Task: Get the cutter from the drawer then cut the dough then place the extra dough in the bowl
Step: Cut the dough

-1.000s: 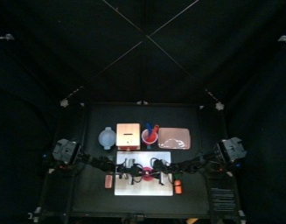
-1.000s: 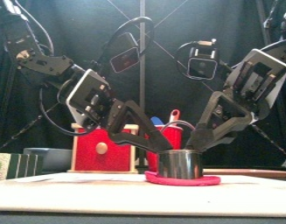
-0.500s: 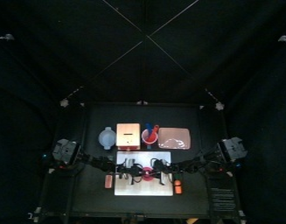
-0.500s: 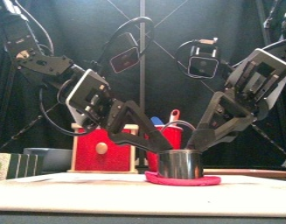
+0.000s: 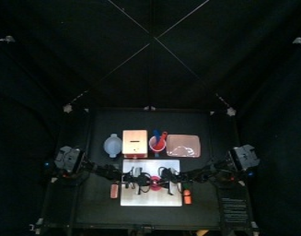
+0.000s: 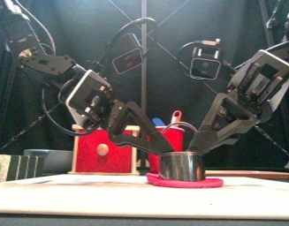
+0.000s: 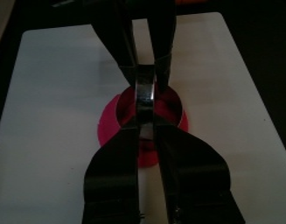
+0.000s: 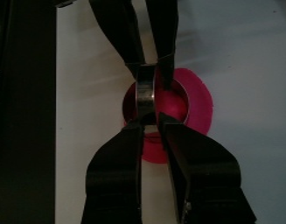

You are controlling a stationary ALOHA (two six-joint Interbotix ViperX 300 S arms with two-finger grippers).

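The cutter (image 6: pixel 179 165) stands upright on the dough (image 6: pixel 183 183), a flat pink-red disc whose edge shows round only part of the metal ring. The dough lies on the white board (image 5: pixel 165 170), about the middle of it, and the board sits at the front of the worktop (image 5: pixel 91 124), centred between its side edges.

Both arms reach in to the cutter from opposite sides. The left gripper (image 6: pixel 154 156) comes down at a slant from the left, and its two jaws are closed on the cutter's handle strap on that side. The right gripper (image 6: pixel 202 152) slants in from the right and is clamped on the strap in the same way. In each wrist view the jaws close on either side of the metal strap, and the other arm's jaws meet them from across the ring.

Behind the board a row of things runs along the middle of the worktop. The blue-grey bowl (image 5: pixel 112 145) is nearest the left edge. The wooden box (image 5: pixel 135 141) is beside it, its red drawer front facing forward; the drawer is shut. Next comes the red cup (image 5: pixel 159 141), with a blue knife (image 6: pixel 157 121) sticking up from it. The pink tray (image 5: pixel 189 147) lies flat at the right end of the row.
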